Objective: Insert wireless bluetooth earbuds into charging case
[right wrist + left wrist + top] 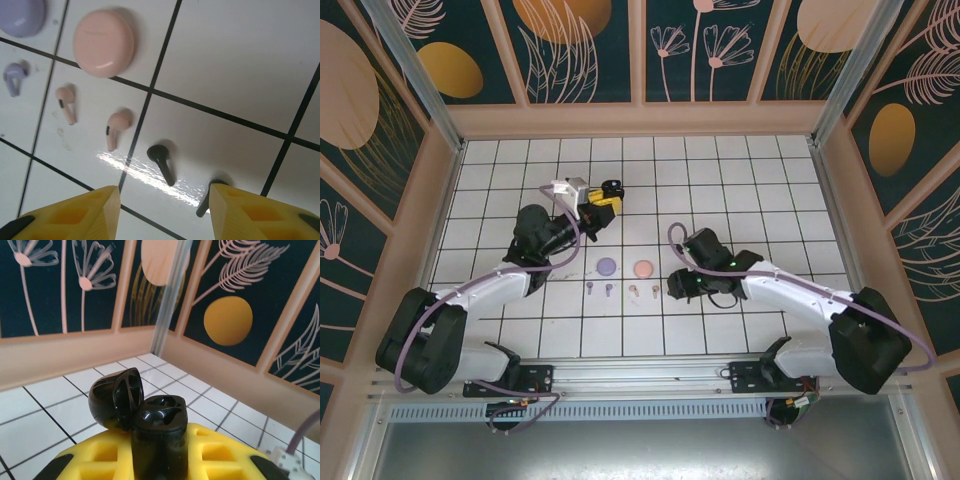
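Yellow fingertips [95, 210] of the right pincer [162, 200] stand apart with nothing between them, low over the tabletop [240, 75]. Just beyond them lie two black earbuds [162, 160], one partly hidden behind the right fingertip. Two pink earbuds [116, 130] lie to their left, then a purple earbud [14, 77]. A pink case [103, 42] and a purple case [20, 17] sit on the far side of these. The right arm [790, 295] reaches left, bent at the elbow. The left arm [510, 270] stretches toward the far side, and the left pincer [605, 195] grips an open black case [157, 420], its lid [116, 395] tipped back, above the tiles.
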Tool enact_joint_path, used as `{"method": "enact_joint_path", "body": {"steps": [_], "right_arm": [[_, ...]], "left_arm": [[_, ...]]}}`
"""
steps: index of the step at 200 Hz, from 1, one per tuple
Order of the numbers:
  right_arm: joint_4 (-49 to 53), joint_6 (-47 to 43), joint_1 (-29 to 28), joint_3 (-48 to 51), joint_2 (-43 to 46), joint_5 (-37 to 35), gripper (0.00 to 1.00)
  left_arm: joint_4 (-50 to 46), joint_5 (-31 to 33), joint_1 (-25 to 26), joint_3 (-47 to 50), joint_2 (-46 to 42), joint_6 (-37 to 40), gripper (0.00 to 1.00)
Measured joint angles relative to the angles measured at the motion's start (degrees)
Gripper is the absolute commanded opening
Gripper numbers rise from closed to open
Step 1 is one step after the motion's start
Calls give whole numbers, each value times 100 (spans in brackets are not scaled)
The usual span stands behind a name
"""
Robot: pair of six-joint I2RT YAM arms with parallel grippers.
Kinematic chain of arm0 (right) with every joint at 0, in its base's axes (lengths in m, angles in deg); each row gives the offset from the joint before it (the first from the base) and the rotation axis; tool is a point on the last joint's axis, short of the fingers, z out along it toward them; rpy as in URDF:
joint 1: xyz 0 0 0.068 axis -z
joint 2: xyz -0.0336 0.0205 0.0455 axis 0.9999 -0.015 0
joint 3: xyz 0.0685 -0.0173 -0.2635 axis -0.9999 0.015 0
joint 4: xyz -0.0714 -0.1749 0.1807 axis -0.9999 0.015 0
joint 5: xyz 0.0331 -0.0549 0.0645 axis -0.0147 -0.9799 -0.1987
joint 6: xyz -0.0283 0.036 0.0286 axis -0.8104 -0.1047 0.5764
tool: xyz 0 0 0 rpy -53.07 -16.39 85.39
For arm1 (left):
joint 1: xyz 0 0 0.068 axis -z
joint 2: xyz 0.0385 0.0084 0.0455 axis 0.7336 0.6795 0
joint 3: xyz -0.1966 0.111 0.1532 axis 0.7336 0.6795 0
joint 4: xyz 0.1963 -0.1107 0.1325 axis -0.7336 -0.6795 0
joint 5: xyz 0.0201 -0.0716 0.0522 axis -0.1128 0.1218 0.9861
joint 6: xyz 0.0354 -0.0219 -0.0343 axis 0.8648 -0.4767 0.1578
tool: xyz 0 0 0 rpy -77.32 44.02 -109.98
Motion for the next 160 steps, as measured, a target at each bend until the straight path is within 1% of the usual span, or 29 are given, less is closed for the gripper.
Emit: {"method": "enact_joint_path", "body": {"steps": [25, 64, 160], "right_arm": [[9, -33, -164, -160, -310, -210, 48], [42, -116, -385, -472, -754, -479, 46], [92, -181, -787, -767, -1504, -894, 43]], "left_arm": [[369, 280, 17, 37, 0, -9, 0], [798, 439, 55, 37, 9, -37, 0], [872, 586, 76, 37, 9, -35, 0]]}}
